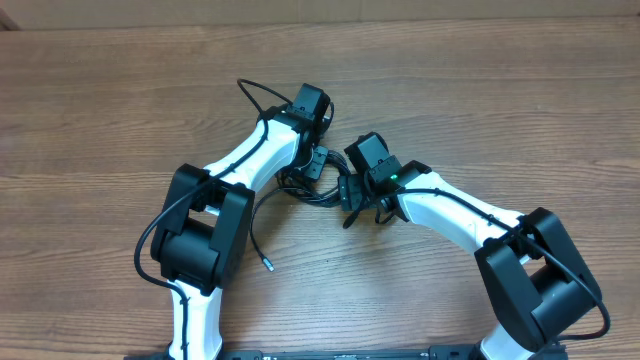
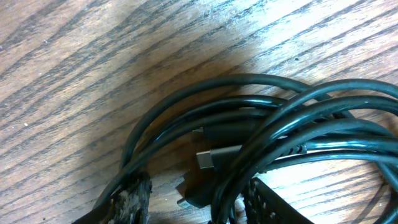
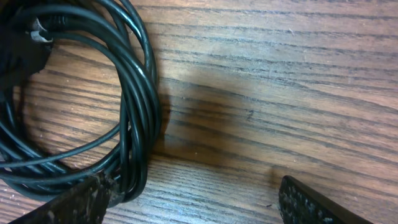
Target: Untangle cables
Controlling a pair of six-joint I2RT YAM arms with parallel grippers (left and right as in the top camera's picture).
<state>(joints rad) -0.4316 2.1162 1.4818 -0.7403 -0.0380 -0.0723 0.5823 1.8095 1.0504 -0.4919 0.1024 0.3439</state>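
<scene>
- Lying bundled on the table between both grippers: cables.
- Straddling several strands, partly open, grip unconfirmed: left gripper.
- Standing wide beside the coil, holding nothing: right gripper.

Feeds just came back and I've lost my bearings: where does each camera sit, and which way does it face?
Overhead: above the table, facing straight down; both arms show, meeting at the cables.
Left wrist: on the left arm, close above the bundle and its plug; left gripper fingers at the bottom edge.
Right wrist: on the right arm, looking down at wood and the coil's edge; right gripper open.
All three share the cable bundle.
</scene>
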